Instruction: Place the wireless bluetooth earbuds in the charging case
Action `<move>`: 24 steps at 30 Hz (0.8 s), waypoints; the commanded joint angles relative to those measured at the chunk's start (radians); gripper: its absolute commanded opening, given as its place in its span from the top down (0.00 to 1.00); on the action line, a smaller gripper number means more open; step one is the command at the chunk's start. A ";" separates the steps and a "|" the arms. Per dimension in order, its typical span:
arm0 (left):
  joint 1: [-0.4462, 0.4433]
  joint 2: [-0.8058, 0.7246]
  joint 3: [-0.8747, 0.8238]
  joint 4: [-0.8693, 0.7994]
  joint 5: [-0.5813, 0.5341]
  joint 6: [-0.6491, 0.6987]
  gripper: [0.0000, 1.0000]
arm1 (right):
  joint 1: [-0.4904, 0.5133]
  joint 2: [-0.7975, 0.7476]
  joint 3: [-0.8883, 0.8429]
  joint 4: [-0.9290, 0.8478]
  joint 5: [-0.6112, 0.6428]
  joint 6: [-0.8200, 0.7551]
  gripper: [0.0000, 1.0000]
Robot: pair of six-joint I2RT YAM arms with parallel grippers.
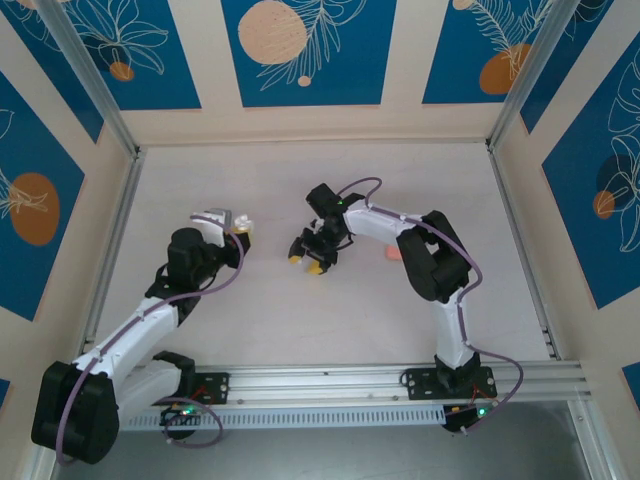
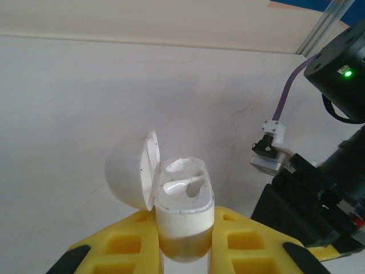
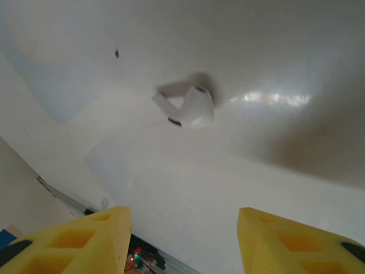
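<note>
The left tool (image 2: 183, 237) is clamped on the base of a glossy white plastic charging case (image 2: 185, 200), which stands upright with its hinged lid (image 2: 134, 177) swung open to the left. To its right, the right tool (image 3: 185, 234) hangs with its fingers partly spread and nothing between them. A small white earbud (image 3: 191, 107) lies on the pale tabletop (image 3: 274, 171) straight ahead of that gap, its stem roughly crosswise, so the right arm is the nearer one.
</note>
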 commanded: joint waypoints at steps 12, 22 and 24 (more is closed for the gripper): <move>0.035 -0.069 -0.007 -0.064 -0.014 0.001 0.82 | 0.001 0.156 0.163 0.002 0.028 0.003 0.50; 0.044 -0.094 -0.007 -0.085 -0.024 0.019 0.81 | -0.008 0.209 0.258 -0.015 0.083 -0.039 0.53; 0.046 -0.094 -0.007 -0.086 -0.024 0.022 0.81 | -0.009 0.211 0.273 -0.015 0.093 -0.053 0.53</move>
